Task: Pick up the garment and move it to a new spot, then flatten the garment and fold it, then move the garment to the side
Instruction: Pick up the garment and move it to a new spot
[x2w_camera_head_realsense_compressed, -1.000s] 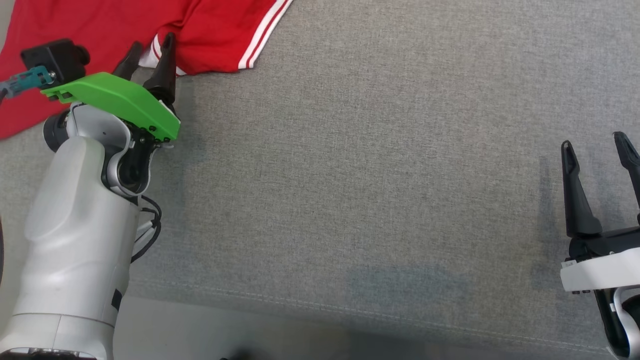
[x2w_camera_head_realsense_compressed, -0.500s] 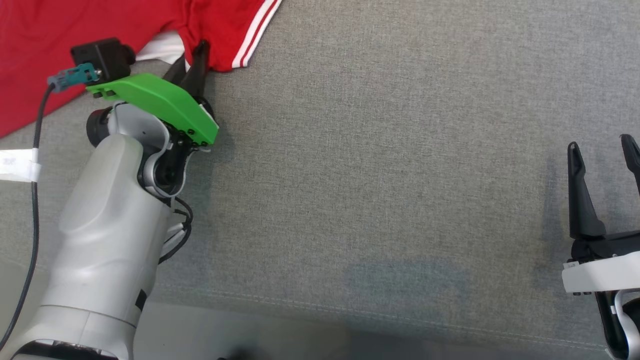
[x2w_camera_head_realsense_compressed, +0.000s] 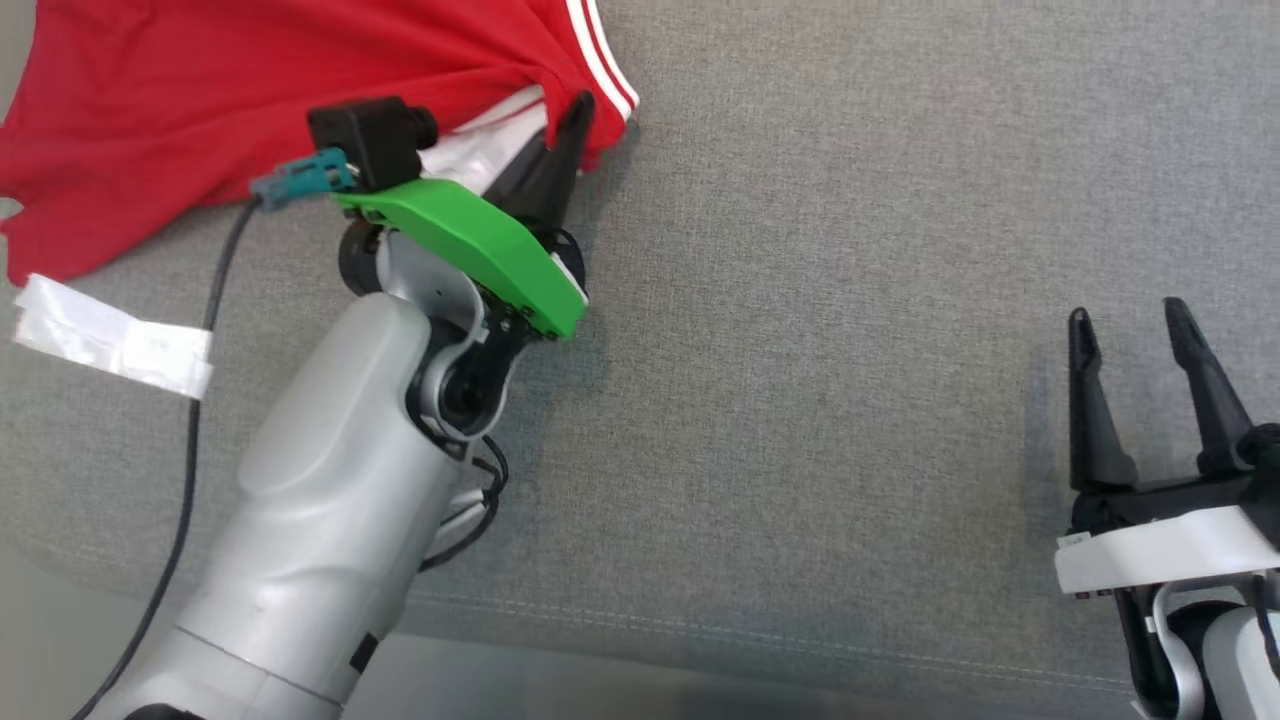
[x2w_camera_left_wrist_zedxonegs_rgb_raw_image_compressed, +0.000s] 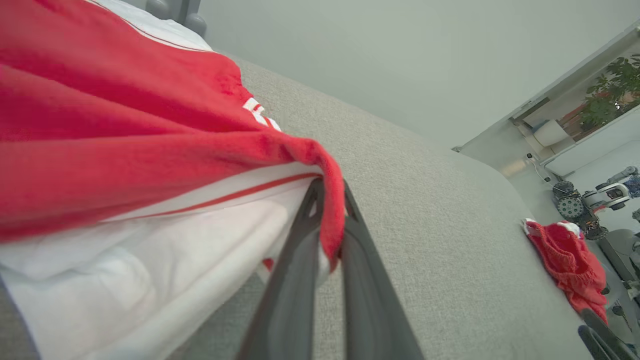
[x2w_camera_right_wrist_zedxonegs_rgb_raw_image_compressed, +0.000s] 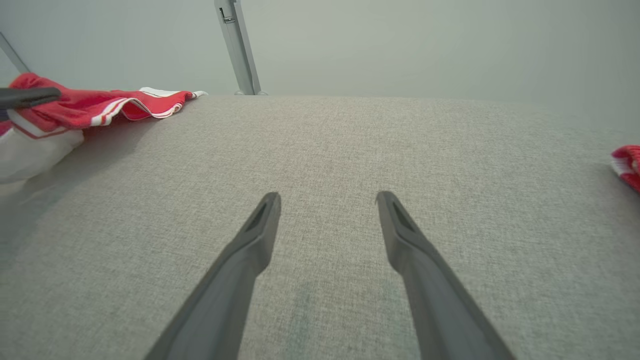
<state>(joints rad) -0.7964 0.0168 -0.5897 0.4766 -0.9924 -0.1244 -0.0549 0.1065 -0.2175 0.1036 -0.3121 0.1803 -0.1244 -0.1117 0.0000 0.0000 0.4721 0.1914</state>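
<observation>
The garment is red with white stripes and a white inner layer, lying at the upper left of the grey padded table. My left gripper is shut on the garment's red edge near its striped hem, and the cloth bunches up at the fingers. In the left wrist view the red edge is pinched between the two dark fingers, with the white layer hanging to their left. My right gripper stands open at the lower right, over bare table. In the right wrist view its fingers are spread apart with nothing between them.
A strip of white tape is wrapped on my left arm's cable. Another red cloth sits at the table's far end in the left wrist view, also seen as a red cloth edge. The table's front seam runs along the bottom.
My left gripper has closed on the garment's edge and moved right, dragging the cloth with it. The head camera has shifted too. The right gripper stays open.
</observation>
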